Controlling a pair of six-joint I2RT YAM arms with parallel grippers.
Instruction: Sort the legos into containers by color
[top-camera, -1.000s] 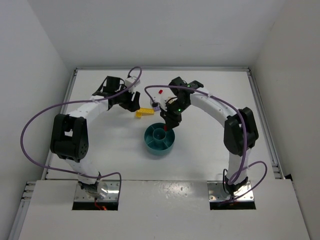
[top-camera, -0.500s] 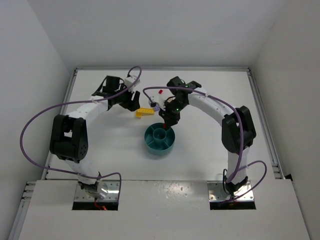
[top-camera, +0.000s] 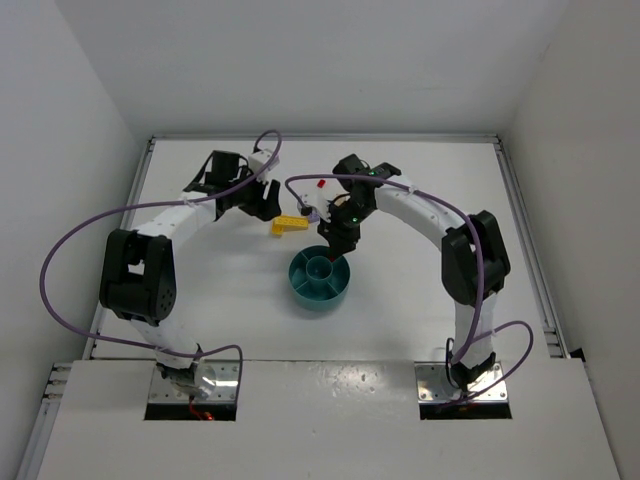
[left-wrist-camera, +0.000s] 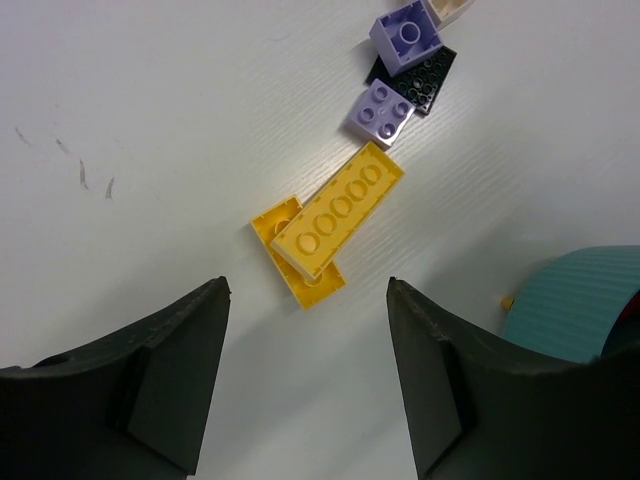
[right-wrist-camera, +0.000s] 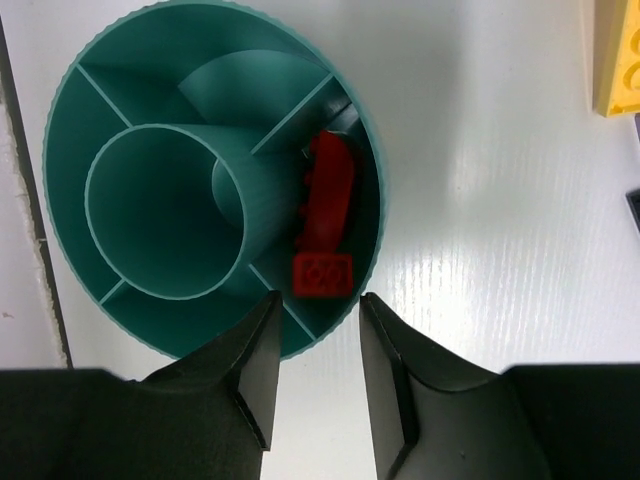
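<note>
In the right wrist view my right gripper (right-wrist-camera: 320, 296) hangs open over the rim of the teal dish (right-wrist-camera: 70, 150). A small red lego (right-wrist-camera: 323, 275) sits just past its fingertips, free of both, over a right-hand compartment that holds a longer red lego (right-wrist-camera: 330, 195). From above, that gripper (top-camera: 335, 243) is at the dish's (top-camera: 300, 285) far edge. My left gripper (left-wrist-camera: 307, 285) stands open above the table, just short of two overlapping yellow legos (left-wrist-camera: 340, 215). Beyond them lie two purple legos (left-wrist-camera: 381, 110), a black one (left-wrist-camera: 425, 85) and a beige one (left-wrist-camera: 448, 8).
One red lego (top-camera: 320, 184) lies alone on the table behind the right arm. The yellow legos (top-camera: 288, 225) sit between the two grippers, left of the dish. Purple cables loop off both arms. Raised walls (top-camera: 150, 150) edge the white table.
My right gripper's jaws have spread and the small red lego has left them over the dish. The right arm shifted slightly back. The left arm has barely moved.
</note>
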